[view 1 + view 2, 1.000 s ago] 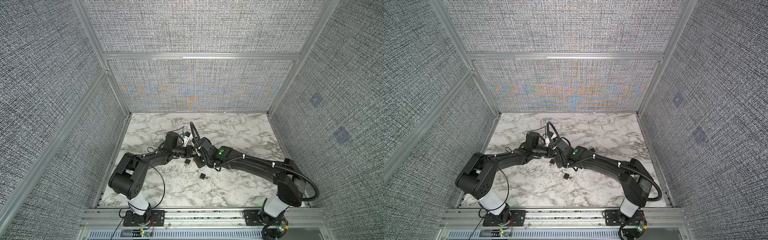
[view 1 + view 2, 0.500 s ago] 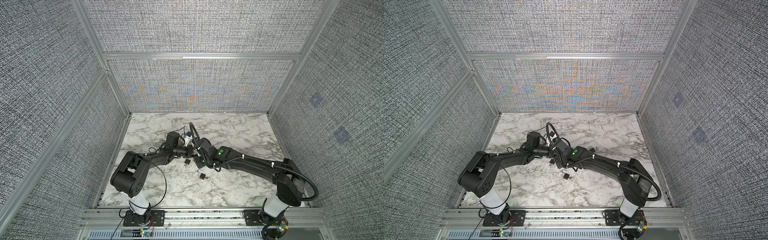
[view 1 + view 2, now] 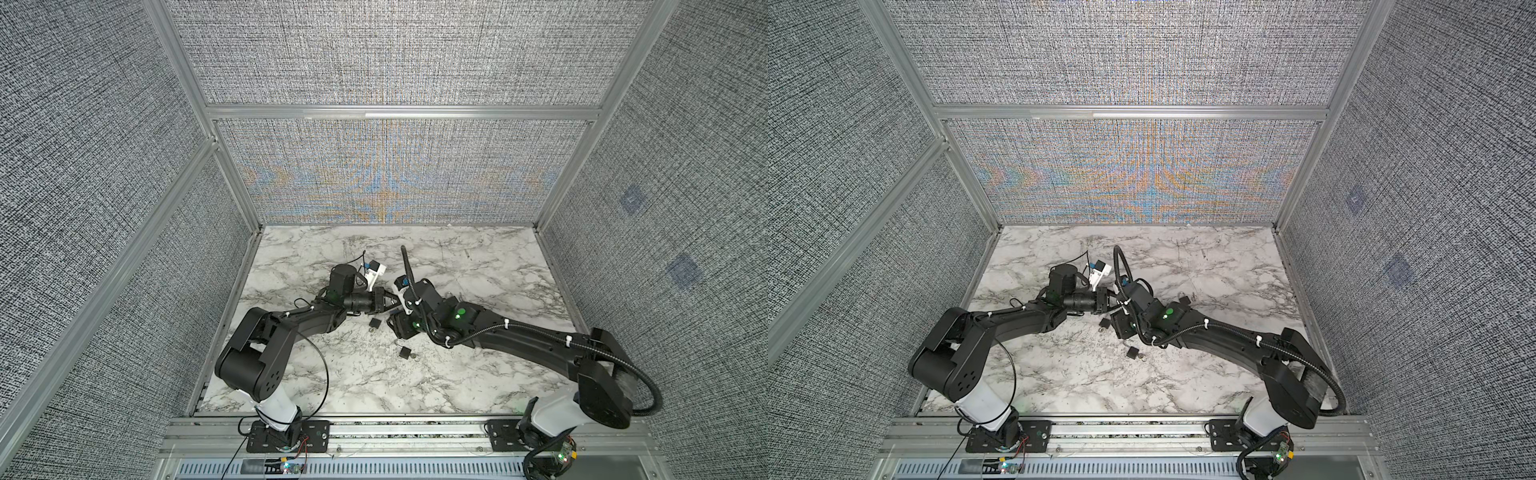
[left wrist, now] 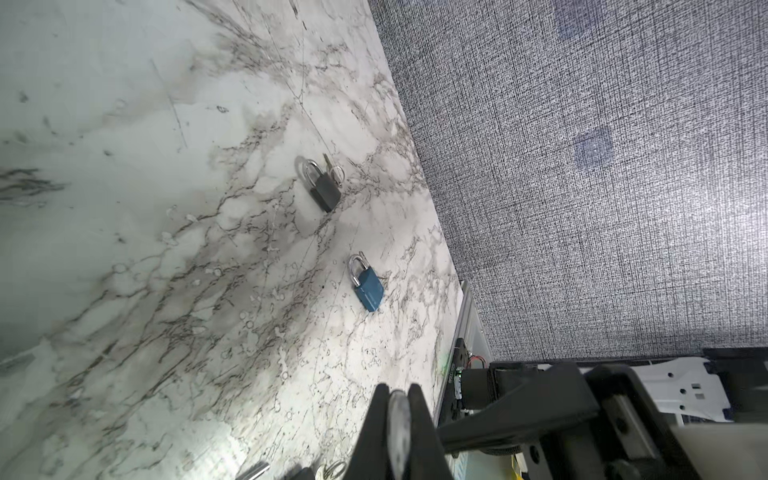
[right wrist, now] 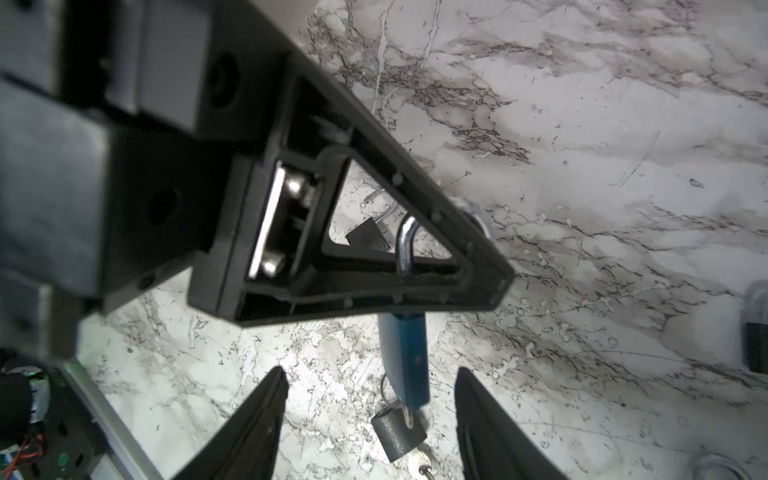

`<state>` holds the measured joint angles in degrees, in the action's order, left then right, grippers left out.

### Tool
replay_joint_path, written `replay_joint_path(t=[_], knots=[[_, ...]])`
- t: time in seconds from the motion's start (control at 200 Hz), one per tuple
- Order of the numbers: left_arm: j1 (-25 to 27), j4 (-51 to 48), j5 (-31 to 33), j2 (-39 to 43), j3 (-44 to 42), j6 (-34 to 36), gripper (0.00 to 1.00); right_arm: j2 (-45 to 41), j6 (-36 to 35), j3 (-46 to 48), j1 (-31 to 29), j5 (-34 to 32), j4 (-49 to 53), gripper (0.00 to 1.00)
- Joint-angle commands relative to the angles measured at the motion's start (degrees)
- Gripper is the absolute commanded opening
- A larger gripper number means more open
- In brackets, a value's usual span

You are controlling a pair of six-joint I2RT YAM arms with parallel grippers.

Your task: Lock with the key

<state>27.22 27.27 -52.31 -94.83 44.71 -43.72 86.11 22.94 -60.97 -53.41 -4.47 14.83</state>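
Right wrist view is the best for counting: one blue padlock (image 5: 409,357) held by its silver shackle (image 5: 405,245), plus three dark ones on the marble table (image 5: 582,208). A grey padlock (image 5: 399,436) lies right under the blue one with a key (image 5: 417,461) at its end. A black padlock (image 5: 368,240) shows through the open frame of the left gripper's finger, and an edge padlock (image 5: 756,351) is cut off by the picture's border.

Left gripper (image 4: 399,392) is pressed together on that shackle, and its finger covers part of the loop. Right gripper (image 5: 370,376) is spread wide, a finger on either side of the blue body, touching neither as far as I can see.

Left wrist view adds a second blue padlock (image 4: 368,286) and a charcoal padlock (image 4: 323,192) lying apart near the wall, with a second key (image 4: 328,164) just beside the charcoal one's shackle. Can't tell if that one is the black or the edge one. So two blue, at least three dark, at least three keys.

In both top views the wrists meet mid-table and hide the held lock. Only a front padlock (image 3: 404,353) and a middle padlock (image 3: 375,323) lie in the open on their near side.
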Motion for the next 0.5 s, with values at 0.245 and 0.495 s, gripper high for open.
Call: replay_joint_path(t=[0.245,0.495], knots=[[-0.04,3.21,5.30,3.63,-0.46,-3.47,0.00,-13.96,4.90,11.53,4.96,5.51,-12.34,0.65],[-0.01,3.61,8.34,4.17,-0.46,-6.80,0.00,-19.54,6.10,18.53,8.58,7.82,-17.02,0.64]])
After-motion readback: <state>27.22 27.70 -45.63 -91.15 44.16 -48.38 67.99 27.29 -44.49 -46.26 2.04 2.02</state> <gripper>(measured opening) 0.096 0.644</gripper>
